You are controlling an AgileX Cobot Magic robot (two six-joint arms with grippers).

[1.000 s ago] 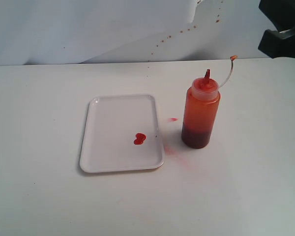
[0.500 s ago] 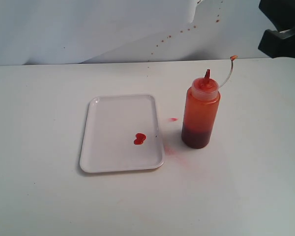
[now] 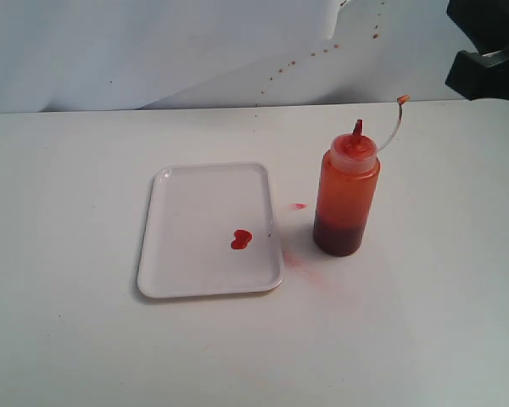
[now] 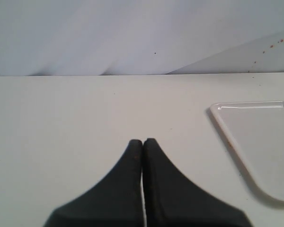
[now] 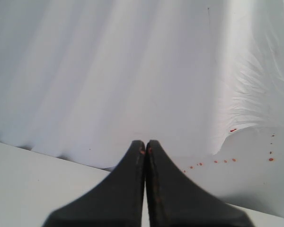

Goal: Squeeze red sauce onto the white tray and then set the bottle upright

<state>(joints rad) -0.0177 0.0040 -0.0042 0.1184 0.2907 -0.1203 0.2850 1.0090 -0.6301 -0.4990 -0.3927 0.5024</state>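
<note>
White tabletop (image 3: 76, 220) fills the work area, with a white cloth backdrop (image 3: 153, 51) behind it. My left gripper (image 4: 143, 142) is outside the exterior view. Its wrist camera shows the two black fingers (image 4: 118, 194) pressed flat together, clenched on nothing, above bare tabletop. A rounded corner of the white tray (image 4: 260, 137) appears in that camera, apart from the fingertips, with nothing in between.

In the exterior view the white tray (image 3: 195, 195) lies flat, left of centre. The red sauce (image 3: 241, 239) sits on it as one small glossy two-lobed blob, at about 4 o'clock from the tray's middle, near the right rim but not touching it. A faint pinkish smear (image 3: 298, 206) marks the tabletop at 2 o'clock from the blob. A second smear (image 3: 295, 259) lies just off the tray's near right corner.

The bottle (image 3: 346, 199) stands upright on the tabletop at 3 o'clock from the tray, near it but apart, with no gripper on it. Darker sauce fills its lowest part. Its red nozzle (image 3: 357, 131) points to 12 o'clock, and the thin cap strap (image 3: 393, 123) arcs toward 1 o'clock.

Red specks (image 3: 322, 52) dot the backdrop at 12 o'clock from the bottle. A black arm section (image 3: 488, 47) occupies the 1 o'clock corner of the view, well apart from the bottle. My right gripper (image 5: 145, 143) is clenched and empty, fingers together, aimed at the backdrop.
</note>
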